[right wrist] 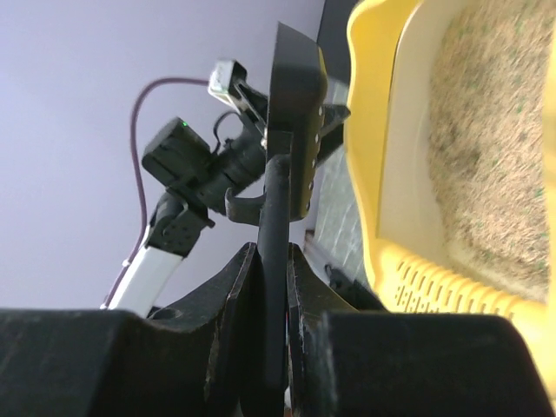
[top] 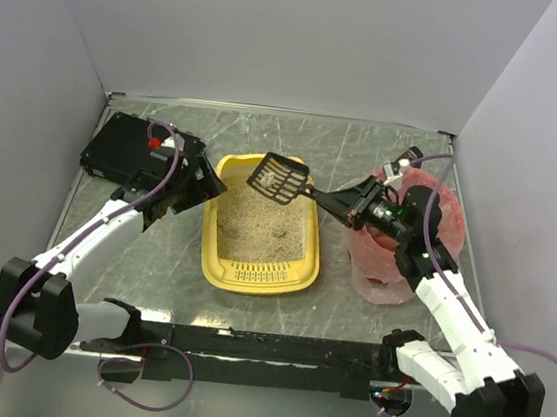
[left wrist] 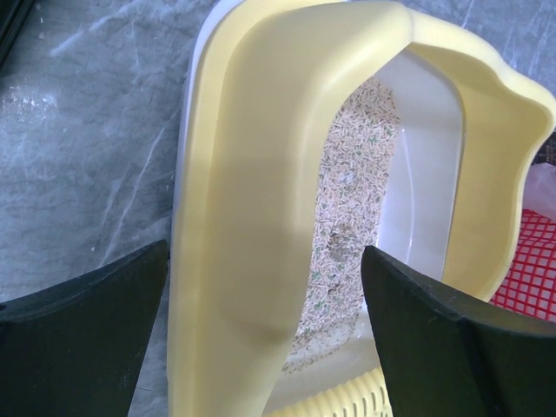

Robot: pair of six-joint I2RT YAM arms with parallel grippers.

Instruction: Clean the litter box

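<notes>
Top external | right claw [top: 335,202] clamped on scoop [top: 278,178] above litter box [top: 255,278] | left claw [top: 211,186] apart astride rim | risk: unheld box slides under digging.

White-and-black arms [top: 95,233] (purple cables [top: 177,157])

In the left wrist view, the litter box [left wrist: 243,217] ran off the bottom edge, and its near rim hid much of the litter [left wrist: 347,200]. From above, the right arm [top: 449,298] covered most of the pink-red bin [top: 383,281]. The right wrist view showed the scoop [right wrist: 295,113] edge-on, so its contents could not be told
</notes>
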